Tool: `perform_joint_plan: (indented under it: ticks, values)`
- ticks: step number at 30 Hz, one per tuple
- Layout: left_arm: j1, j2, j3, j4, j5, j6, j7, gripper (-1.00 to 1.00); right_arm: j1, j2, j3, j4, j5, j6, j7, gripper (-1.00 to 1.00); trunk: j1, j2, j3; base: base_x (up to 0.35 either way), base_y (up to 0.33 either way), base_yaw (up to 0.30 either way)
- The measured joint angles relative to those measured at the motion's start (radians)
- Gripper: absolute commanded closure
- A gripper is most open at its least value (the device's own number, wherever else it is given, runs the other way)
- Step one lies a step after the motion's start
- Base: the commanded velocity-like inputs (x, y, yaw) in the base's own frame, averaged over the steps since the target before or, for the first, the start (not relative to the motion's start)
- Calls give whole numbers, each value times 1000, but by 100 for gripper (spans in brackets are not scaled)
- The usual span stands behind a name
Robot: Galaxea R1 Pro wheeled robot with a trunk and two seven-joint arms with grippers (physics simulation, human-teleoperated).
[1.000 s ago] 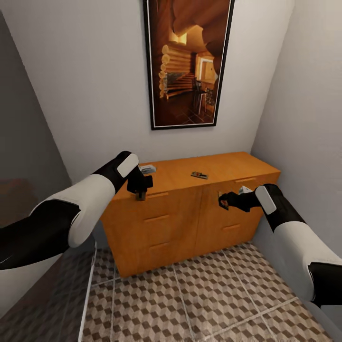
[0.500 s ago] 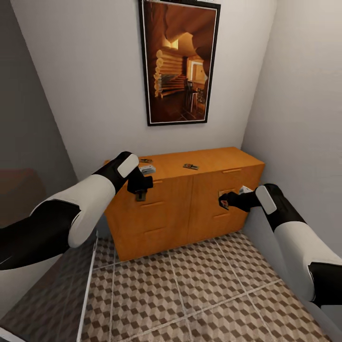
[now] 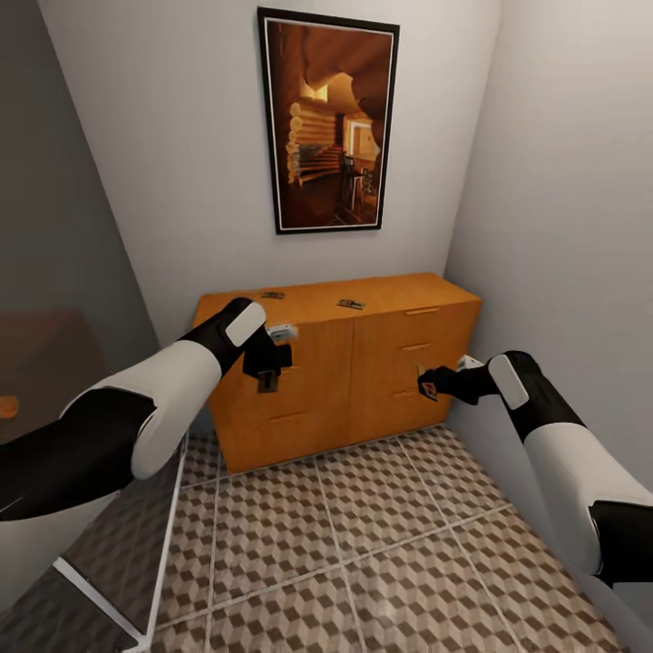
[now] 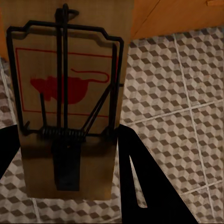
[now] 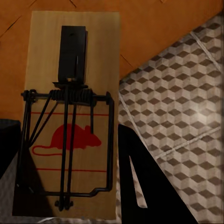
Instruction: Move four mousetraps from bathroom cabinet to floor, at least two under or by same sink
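Since each gripper already has a mousetrap clamped in it, I'd call this roughly the halfway point, though nothing is actually on the floor yet. Nearest to the robot is the tiled floor (image 3: 363, 544), a decent patch of open tile running up to the cabinet, so there's room to roll or turn. It narrows though: the grey wall on the right (image 3: 562, 227) comes in close to the right arm, and there's a pale edge strip low on the left (image 3: 100, 594) to stay off.

Next out, the left gripper (image 3: 267, 379) is pinched tight on one trap (image 4: 70, 102), board and red mouse print plain in the wrist view. The right gripper (image 3: 426, 385) is closed around the other (image 5: 70, 121), same deal.

Farther back is the orange cabinet (image 3: 363, 381) against the far wall, and two more traps sit on its top, one toward the left (image 3: 271, 295) and one near the middle (image 3: 350, 304), well apart.

So what's left, as I read it: set these two down by the sink, then come back for that pair. The picture (image 3: 328, 131) hangs above, out of the way.
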Motion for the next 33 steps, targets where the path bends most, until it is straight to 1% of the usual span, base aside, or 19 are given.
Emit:
perform_joint_plan:
  ticks: [4,8,12,13,15,17,19,20,22,23,24,25,27,29,31,32,33]
  values:
    - [33,0,0,-1,-1,-2,0,100,0,-7,-1,-1,1,0,-2,100,0,0,0,-331,-114,0]
    - [78,0,-1,-1,-1,-3,-1,100,0,-14,-1,0,2,0,-3,100,0,0,0,-331,-110,0]
    - [167,0,-3,-2,-2,-5,-3,100,0,-15,0,1,3,2,-4,100,0,0,0,-331,-94,0]
    - [182,0,-3,-2,-3,-6,-3,100,1,-15,0,1,3,2,-5,100,0,0,0,-331,-83,0]
    - [251,1,-5,-3,-4,-17,-2,100,5,-15,2,3,3,3,-7,100,0,0,0,-331,-54,0]
    - [303,3,-6,-2,-5,-38,-2,100,14,-14,3,6,10,2,-8,100,0,0,0,-331,-22,0]
    - [349,5,-7,1,-6,-65,-2,100,34,-13,4,10,38,1,-10,100,0,0,0,-331,-10,0]
    - [361,6,-7,2,-6,-72,-2,100,41,-13,4,10,49,1,-10,100,0,0,0,-331,-6,0]
    - [406,8,-14,3,-7,-98,-2,100,74,-12,5,10,116,-1,-9,100,0,0,0,-331,-3,0]
    - [428,9,-25,3,-7,-113,-2,100,92,-12,5,11,156,-4,-7,100,0,0,0,-316,-1,0]
    - [454,10,-44,3,-7,-135,-2,100,116,-11,5,12,202,-11,-6,100,0,0,0,-191,-1,0]
    - [491,10,-77,4,-7,-173,-2,100,151,-9,5,14,262,-27,-5,100,0,0,0,-117,0,0]
    - [556,11,-133,4,-6,-249,-3,100,213,-7,5,17,338,-74,-3,100,0,0,0,-43,0,0]
    - [627,11,-202,4,-5,-349,-4,100,281,-6,18,25,412,-147,-1,100,0,0,0,-16,0,0]
    - [699,13,-283,5,-5,-469,-5,100,346,-6,48,50,468,-225,0,100,0,0,0,-7,0,0]
    - [734,15,-327,6,-5,-530,-6,100,375,-5,63,73,485,-264,0,100,0,0,0,-4,0,0]
    - [752,16,-350,7,-6,-561,-6,100,389,-5,71,87,491,-285,0,100,0,0,0,-3,0,0]
